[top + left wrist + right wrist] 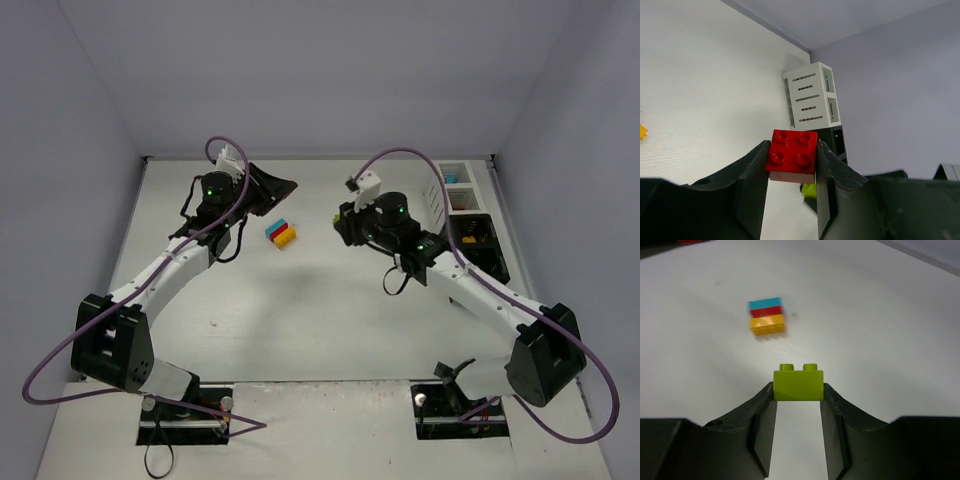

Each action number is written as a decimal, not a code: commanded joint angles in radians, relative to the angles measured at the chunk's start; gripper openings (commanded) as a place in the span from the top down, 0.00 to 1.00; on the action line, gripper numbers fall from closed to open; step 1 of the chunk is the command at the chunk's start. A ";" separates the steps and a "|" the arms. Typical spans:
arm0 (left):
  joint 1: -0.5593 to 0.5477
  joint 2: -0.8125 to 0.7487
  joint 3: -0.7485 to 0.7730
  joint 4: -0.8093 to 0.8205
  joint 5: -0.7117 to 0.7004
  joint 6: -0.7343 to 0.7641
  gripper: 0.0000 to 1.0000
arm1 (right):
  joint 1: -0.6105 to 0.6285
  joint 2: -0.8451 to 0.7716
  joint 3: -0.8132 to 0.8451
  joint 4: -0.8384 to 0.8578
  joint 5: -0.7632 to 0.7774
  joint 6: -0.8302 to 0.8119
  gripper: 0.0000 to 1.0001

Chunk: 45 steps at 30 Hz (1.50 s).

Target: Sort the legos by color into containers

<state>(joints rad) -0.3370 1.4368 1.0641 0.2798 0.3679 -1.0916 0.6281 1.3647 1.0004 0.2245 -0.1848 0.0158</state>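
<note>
The red brick (792,150) and lime-green brick (798,385) are plain; the stack (767,316) shows cyan, red, yellow; the slatted bin (810,97) is white, the other bins (832,142) black.

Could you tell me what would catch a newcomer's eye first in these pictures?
Each arm grips one brick: a red brick between the left fingers, a green brick between the right fingers. Mid-table between the arms lies a cyan, red and yellow stack; the white container stands at the far right edge.

white table (300,320): cyan-red-yellow lego cluster (281,233) near centre; container row (465,215) at right edge.
</note>
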 commanded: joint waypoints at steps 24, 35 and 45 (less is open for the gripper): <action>-0.034 0.011 0.155 -0.249 0.124 0.331 0.85 | -0.735 -0.314 -0.134 -0.547 0.415 0.346 1.00; -0.039 0.016 0.192 -0.278 0.135 0.378 0.84 | -0.772 -0.288 -0.146 -0.563 0.383 0.394 0.45; -0.045 0.024 0.208 -0.275 0.160 0.415 0.78 | -0.752 -0.289 -0.043 -0.562 0.297 0.362 0.35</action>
<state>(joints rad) -0.3740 1.4685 1.2045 -0.0322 0.5022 -0.7094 -0.1310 1.0828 0.8921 -0.3630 0.1215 0.3897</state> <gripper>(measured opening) 0.311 0.645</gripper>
